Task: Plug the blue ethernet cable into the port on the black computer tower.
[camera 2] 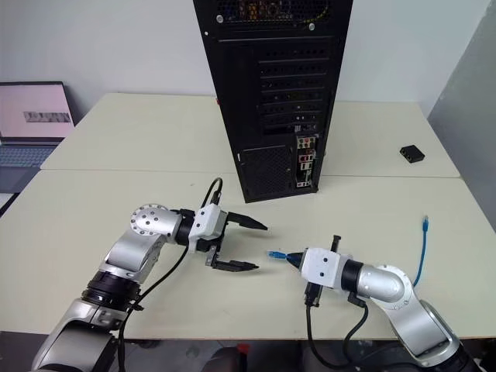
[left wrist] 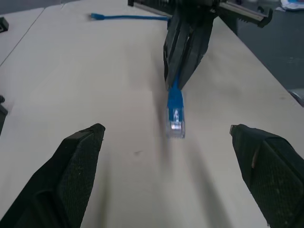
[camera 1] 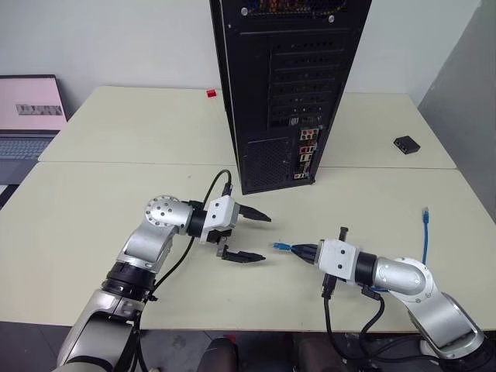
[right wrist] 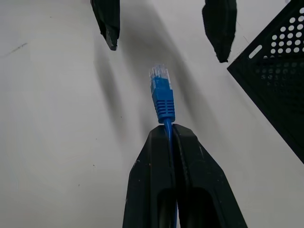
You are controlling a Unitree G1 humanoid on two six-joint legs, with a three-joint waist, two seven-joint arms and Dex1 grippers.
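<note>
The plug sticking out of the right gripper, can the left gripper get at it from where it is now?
Probably yes. The left gripper is open and faces the plug, which juts free beyond the shut right gripper. Only bare table lies between them.

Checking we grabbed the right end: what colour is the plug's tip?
The plug has a clear tip on a blue boot, seen best in the right wrist view.

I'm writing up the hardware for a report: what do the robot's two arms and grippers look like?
Both arms are built of rounded silver-grey metal segments with black joint bands. Each ends in a white boxy wrist block carrying two black, tapered fingers with textured inner pads. Loose black cables run along each forearm into the wrist block. The left gripper and the right gripper look alike; no markings are readable.
</note>
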